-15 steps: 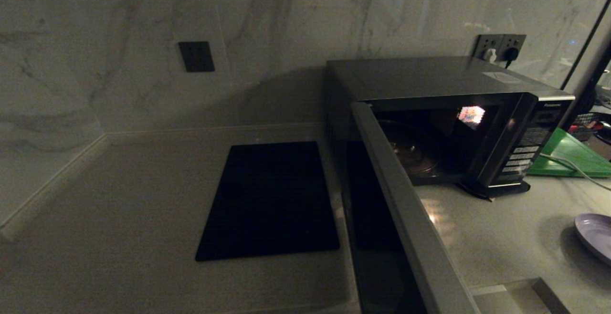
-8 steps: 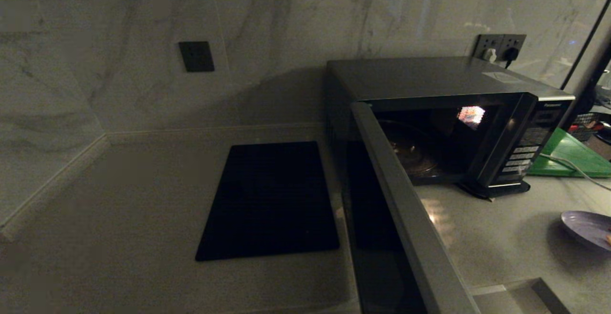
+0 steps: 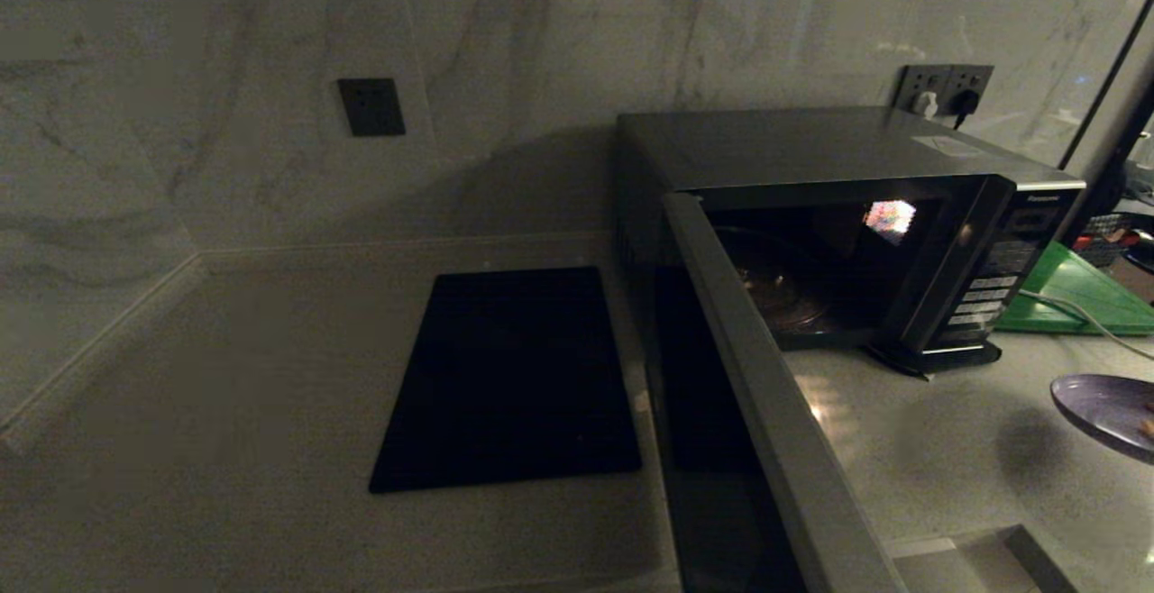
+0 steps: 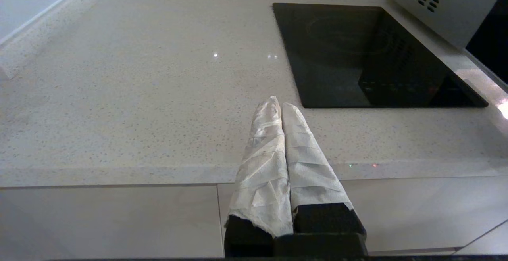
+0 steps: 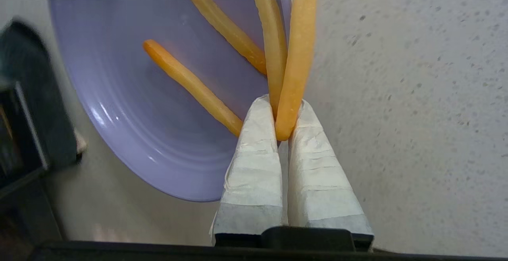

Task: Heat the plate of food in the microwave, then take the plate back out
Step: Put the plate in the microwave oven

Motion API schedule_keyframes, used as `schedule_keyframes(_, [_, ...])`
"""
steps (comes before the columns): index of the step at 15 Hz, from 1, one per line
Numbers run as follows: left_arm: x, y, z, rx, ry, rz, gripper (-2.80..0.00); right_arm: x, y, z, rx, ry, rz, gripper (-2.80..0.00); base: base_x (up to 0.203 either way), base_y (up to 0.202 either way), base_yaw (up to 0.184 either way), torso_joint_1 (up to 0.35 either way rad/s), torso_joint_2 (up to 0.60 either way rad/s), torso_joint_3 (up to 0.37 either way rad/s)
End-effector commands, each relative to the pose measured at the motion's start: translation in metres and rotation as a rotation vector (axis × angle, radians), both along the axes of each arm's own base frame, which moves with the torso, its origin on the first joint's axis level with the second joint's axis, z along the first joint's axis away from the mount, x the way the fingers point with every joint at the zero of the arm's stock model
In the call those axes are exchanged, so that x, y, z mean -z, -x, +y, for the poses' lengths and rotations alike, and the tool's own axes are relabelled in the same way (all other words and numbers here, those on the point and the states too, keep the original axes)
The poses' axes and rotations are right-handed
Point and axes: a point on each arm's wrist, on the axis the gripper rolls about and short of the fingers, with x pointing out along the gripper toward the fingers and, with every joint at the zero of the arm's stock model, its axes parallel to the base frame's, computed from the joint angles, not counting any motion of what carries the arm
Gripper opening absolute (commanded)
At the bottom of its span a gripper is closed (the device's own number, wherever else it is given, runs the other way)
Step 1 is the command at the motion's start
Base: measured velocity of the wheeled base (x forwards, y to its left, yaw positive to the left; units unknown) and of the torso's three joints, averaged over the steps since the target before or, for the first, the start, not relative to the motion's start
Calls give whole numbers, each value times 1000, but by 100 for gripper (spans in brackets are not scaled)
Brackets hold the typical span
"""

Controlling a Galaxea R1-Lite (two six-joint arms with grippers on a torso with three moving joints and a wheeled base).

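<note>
The pale lilac plate of food (image 3: 1104,404) hangs above the counter at the far right of the head view, its shadow on the counter below it. In the right wrist view my right gripper (image 5: 279,104) is shut on the plate's (image 5: 131,74) rim, with the ends of orange fries (image 5: 295,54) pinched between its wrapped fingers. The microwave (image 3: 811,147) stands at back right, its door (image 3: 766,413) swung wide open toward me and its dark cavity showing the glass turntable (image 3: 780,291). My left gripper (image 4: 278,104) is shut and empty, parked over the counter's front edge.
A flat black slab (image 3: 514,377) lies set in the counter left of the microwave. A green board (image 3: 1077,291) and a white cable (image 3: 1082,314) lie right of the microwave. Wall sockets (image 3: 942,88) sit behind it. The open door juts out across the counter's front.
The plate has lifted off the counter and shifted a little left toward the microwave, and its shadow has drawn apart from it. The microwave and its door have not moved.
</note>
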Motion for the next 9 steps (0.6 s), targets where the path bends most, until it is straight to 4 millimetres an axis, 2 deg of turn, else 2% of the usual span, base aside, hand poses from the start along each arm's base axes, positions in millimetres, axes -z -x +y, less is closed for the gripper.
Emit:
schedule_keyframes(1, [0, 0, 0, -1, 1, 1, -280, -10, -2, 15, -36, 15, -16, -280, 0, 0, 0, 0, 0, 0])
schedule_keyframes(4, [0, 0, 0, -1, 1, 1, -280, -17, -10, 37, -105, 27, -27, -280, 0, 0, 0, 0, 0, 0])
schedule_keyframes(9, [0, 0, 0, -1, 1, 1, -280, -33, -23, 88, -260, 53, -63, -280, 0, 0, 0, 0, 0, 0])
